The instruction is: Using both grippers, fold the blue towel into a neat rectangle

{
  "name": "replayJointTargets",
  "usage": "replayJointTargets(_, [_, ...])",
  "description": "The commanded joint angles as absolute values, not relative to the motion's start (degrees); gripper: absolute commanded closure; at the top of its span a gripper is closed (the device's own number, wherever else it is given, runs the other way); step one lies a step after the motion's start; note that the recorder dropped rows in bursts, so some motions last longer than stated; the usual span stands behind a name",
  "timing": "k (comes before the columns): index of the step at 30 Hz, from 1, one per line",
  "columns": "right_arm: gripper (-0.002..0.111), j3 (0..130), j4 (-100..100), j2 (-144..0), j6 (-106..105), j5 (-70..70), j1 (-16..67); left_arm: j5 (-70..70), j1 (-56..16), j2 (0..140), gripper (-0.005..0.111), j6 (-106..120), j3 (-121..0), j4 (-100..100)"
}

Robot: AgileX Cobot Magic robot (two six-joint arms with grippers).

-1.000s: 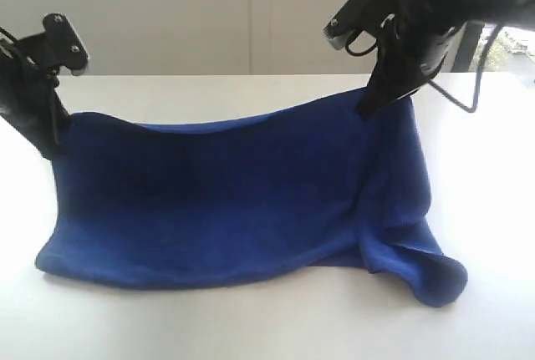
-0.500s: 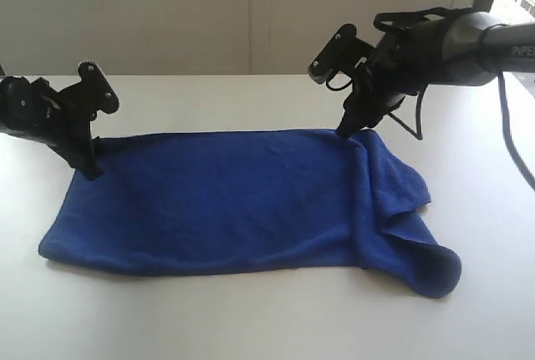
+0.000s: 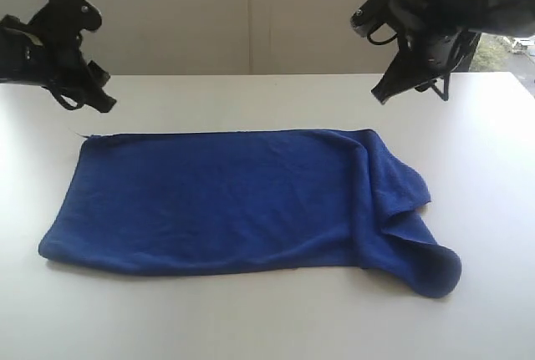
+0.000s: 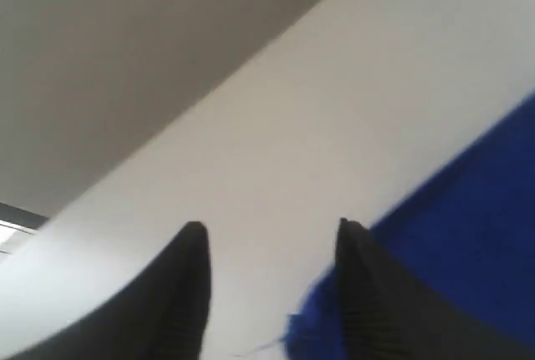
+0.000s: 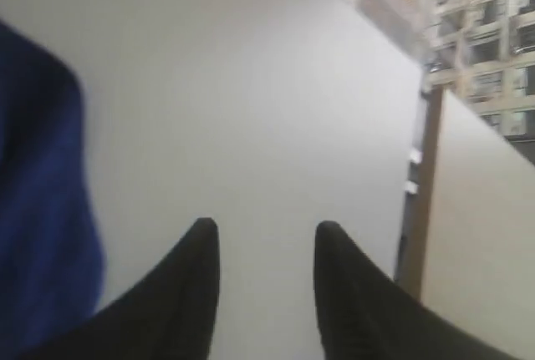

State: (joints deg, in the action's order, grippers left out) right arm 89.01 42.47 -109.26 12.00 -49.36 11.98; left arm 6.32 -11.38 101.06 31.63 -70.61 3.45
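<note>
Left fingers [image 4: 188, 293] stand apart, bare table showing through the gap, nothing between them. Right fingers [image 5: 192, 293] are also apart and empty. So my left gripper [image 3: 99, 99] hangs in the air above the far-left corner of the blue towel [image 3: 226, 201], clear of the cloth. My right gripper [image 3: 383, 93] hovers lower, over the far-right end, also not touching.

The towel lies flat on the white table [image 3: 251, 318], a long band running left to right across the middle. It looks doubled over lengthwise, with the far edge fairly straight and the near edge a rounded fold, though I can't count the layers for sure. A loose thread [image 3: 81, 134] pokes out at the far-left corner.

Progress, as I judge it:
- The first lengthwise fold looks done.
- The left end is reasonably square.
- The right end is messy. A flap [image 3: 401, 201] is bunched over itself, and a rounded lobe [image 3: 435, 272] sticks out near-right, past the band.

Left to do, as I judge it: straighten that right end, then likely a crosswise fold to shorten it into a neat rectangle.
</note>
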Motion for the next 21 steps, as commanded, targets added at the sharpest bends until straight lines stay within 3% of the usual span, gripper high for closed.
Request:
replayJointTargets(1, [0.088, 89.4, 19.7, -105.7, -5.9, -53.4, 8.8, -11.4, -18.9, 100.3, 0.102, 28.4, -71.2, 4.0])
replayJointTargets(5, [0.105, 89.4, -2.1, -103.4, -21.8, -61.1, -0.6, -31.4, -25.8, 105.2, 0.107, 33.4, -80.4, 8.0])
replayJointTargets(8, [0.108, 89.2, -17.8, -105.2, -32.3, -70.0, -7.8, -48.1, -25.9, 112.6, 0.107, 51.6, -90.3, 31.8])
replayJointTargets(14, [0.107, 87.4, -20.6, -106.5, -29.3, -65.1, -10.7, -43.0, -27.1, 121.6, 0.107, 52.3, -92.6, 34.9])
replayJointTargets(16, [0.103, 86.9, -20.6, -106.9, -29.3, -63.1, -10.7, -45.1, -27.0, 123.1, 0.107, 52.3, -92.6, 33.2])
replayJointTargets(21, [0.072, 86.5, -19.4, -110.9, -26.6, -60.4, -10.7, -48.8, -27.0, 124.3, 0.107, 44.8, -92.6, 20.7])
